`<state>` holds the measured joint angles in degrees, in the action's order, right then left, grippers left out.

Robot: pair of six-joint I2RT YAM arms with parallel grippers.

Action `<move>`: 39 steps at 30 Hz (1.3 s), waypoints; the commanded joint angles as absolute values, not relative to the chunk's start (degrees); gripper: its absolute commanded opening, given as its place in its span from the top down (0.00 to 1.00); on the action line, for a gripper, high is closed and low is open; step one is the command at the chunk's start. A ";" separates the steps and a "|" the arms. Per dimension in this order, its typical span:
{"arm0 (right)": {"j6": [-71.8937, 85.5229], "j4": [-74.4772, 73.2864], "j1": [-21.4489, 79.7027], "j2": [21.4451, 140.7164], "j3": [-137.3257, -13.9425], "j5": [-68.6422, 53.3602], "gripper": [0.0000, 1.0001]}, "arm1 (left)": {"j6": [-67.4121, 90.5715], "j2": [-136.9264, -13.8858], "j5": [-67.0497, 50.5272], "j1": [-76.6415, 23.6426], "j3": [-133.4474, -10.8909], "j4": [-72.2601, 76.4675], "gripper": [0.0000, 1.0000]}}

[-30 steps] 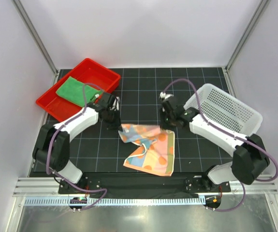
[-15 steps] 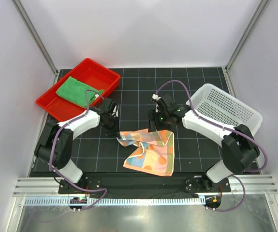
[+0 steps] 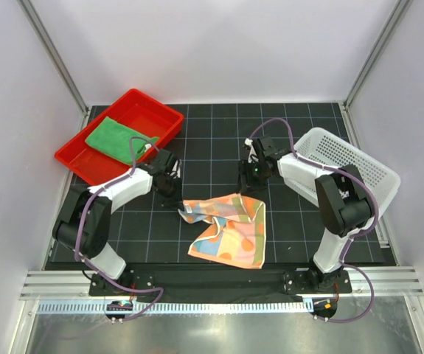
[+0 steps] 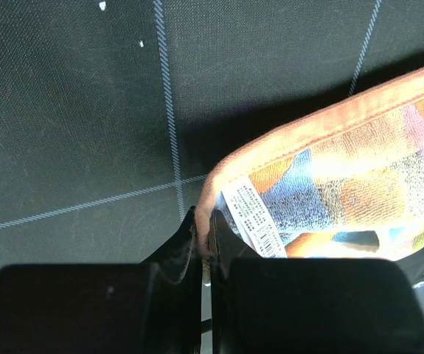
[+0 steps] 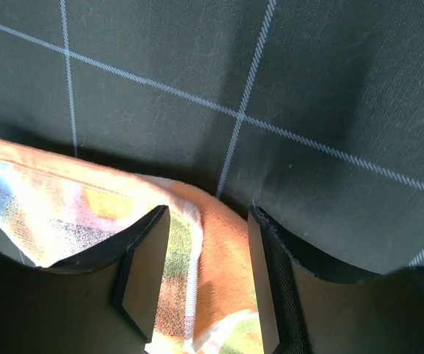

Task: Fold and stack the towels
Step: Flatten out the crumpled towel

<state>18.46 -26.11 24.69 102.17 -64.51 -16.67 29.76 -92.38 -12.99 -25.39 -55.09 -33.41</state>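
The pastel-striped towel with orange dots (image 3: pixel 228 230) lies crumpled on the black mat in the middle, partly folded over itself. My left gripper (image 3: pixel 178 204) is shut on its far left corner. In the left wrist view the orange hem (image 4: pixel 270 151) is pinched between the closed fingers (image 4: pixel 203 225), beside the white care label (image 4: pixel 252 217). My right gripper (image 3: pixel 255 183) hovers open over the far right corner. In the right wrist view that corner (image 5: pixel 223 251) lies loose between the spread fingers (image 5: pixel 207 215). The green towel (image 3: pixel 117 137) rests folded in the red tray (image 3: pixel 150 112).
A white perforated basket (image 3: pixel 344 168) stands tilted at the right, close behind the right arm. The red tray sits at the far left. Frame posts and white walls enclose the mat.
My right gripper has opened and come down to the towel's far right corner. The towel's far edge has sagged onto the mat. The left gripper has kept its grip.
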 commanded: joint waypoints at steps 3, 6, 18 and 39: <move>16.08 -21.54 24.34 103.44 -65.57 -24.60 0.46 | 29.71 -92.02 -13.89 -25.58 -55.90 -31.55 1.00; 15.73 -20.22 24.26 104.50 -65.48 -25.75 0.48 | 29.79 -92.02 -14.24 -25.58 -56.07 -31.38 1.00; 15.21 -19.95 24.17 104.42 -63.55 -25.84 0.53 | 29.71 -92.37 -14.24 -25.58 -56.07 -31.29 1.00; 22.14 -43.86 34.10 61.28 -62.23 -6.44 0.99 | 25.40 -64.35 -29.09 -26.98 -59.41 -33.13 1.00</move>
